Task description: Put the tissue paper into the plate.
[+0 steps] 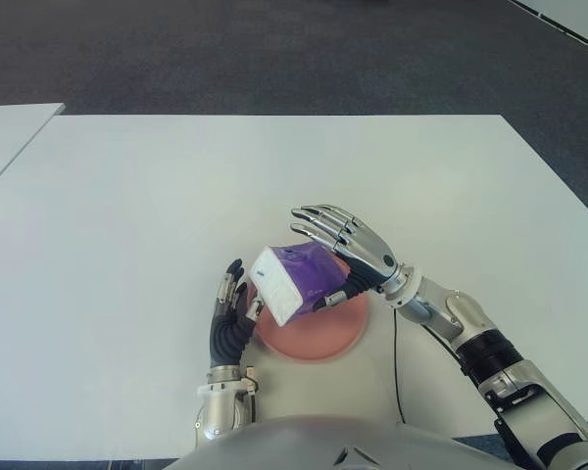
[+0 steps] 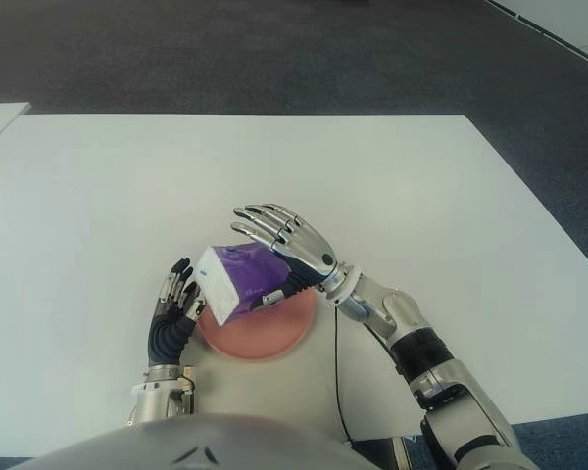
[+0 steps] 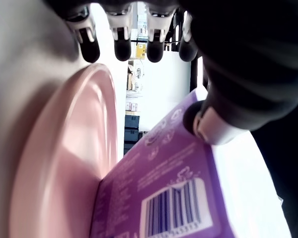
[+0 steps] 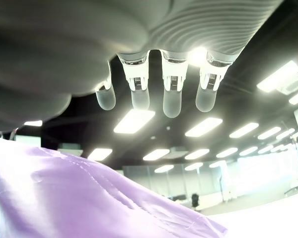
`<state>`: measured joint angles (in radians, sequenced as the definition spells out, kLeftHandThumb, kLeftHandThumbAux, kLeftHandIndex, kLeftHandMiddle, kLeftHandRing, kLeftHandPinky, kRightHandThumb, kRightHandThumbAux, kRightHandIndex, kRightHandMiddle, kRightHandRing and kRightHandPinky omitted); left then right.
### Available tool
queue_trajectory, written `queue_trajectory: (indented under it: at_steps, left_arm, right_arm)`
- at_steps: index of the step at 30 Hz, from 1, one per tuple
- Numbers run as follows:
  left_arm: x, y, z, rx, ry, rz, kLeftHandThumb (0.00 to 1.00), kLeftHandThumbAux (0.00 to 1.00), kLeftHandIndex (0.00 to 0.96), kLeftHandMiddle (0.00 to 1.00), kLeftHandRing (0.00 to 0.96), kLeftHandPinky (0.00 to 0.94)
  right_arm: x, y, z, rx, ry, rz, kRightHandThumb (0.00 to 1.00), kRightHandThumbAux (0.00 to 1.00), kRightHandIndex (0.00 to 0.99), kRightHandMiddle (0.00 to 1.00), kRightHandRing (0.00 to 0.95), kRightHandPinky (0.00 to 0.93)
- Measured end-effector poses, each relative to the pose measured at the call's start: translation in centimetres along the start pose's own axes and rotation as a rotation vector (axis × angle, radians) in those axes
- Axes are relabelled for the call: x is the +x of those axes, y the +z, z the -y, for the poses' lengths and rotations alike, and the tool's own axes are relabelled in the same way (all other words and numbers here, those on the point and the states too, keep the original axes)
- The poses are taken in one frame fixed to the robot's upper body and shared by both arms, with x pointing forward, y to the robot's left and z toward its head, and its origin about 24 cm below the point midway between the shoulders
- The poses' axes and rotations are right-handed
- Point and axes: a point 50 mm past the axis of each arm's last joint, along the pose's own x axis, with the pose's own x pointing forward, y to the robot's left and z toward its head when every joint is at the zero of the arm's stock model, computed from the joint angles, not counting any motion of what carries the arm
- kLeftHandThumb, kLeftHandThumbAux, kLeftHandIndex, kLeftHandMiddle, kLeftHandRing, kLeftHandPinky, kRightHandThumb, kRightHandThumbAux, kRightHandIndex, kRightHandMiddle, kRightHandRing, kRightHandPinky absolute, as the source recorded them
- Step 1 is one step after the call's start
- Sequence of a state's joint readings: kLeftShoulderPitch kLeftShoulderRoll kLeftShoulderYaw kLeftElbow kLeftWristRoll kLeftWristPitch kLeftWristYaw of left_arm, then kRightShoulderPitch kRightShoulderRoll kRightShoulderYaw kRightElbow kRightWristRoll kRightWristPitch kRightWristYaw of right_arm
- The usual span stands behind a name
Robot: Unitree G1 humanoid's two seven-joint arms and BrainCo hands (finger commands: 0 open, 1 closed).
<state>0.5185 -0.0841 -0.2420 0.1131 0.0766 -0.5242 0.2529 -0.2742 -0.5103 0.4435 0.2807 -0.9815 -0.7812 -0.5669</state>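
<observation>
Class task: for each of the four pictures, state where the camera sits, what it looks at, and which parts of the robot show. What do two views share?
Left eye: head, looking down at white table; both arms show.
Right eye: same scene, slightly shifted.
Left wrist: beside left robot hand, seeing pink plate and purple tissue pack.
Right wrist: under right robot hand, facing ceiling lights.
Shared: the tissue pack.

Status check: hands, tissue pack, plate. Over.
Left hand open at plate's left edge, thumb on tissue pack. Right hand open, thumb over the pack's right side. Pack tilted over pink plate, not flat yet. Nothing in the way.
</observation>
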Motion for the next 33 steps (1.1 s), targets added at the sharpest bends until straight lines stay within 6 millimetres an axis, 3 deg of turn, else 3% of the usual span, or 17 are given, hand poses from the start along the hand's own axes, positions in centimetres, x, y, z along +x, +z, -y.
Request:
queue_trajectory:
  at_steps: [14,21,33]
  left_arm:
    - [0.6,0.1,-0.2,0.017,-0.003,0.02,0.12,0.678,0.05,0.035,0.03,0.052]
    - [0.7,0.3,-0.3,0.017,-0.005,0.034,0.123,0.657,0.044,0.025,0.022,0.037]
    - [0.8,0.4,-0.3,0.017,-0.008,0.042,0.095,0.658,0.038,0.029,0.02,0.031]
  right_arm:
    - [-0.2,-0.7,0.0,0.04,0.043,-0.057,0.24,0.259,0.0,0.0,0.0,0.0]
    - [-0.1,-2.5,2.0,0.19,-0.002,-0.182,0.135,0.26,0.0,0.0,0.0,0.0]
    - [-1.1,-6.0,5.2,0.496,-0.259,-0.402,0.007,0.279,0.0,0.005,0.0,0.0]
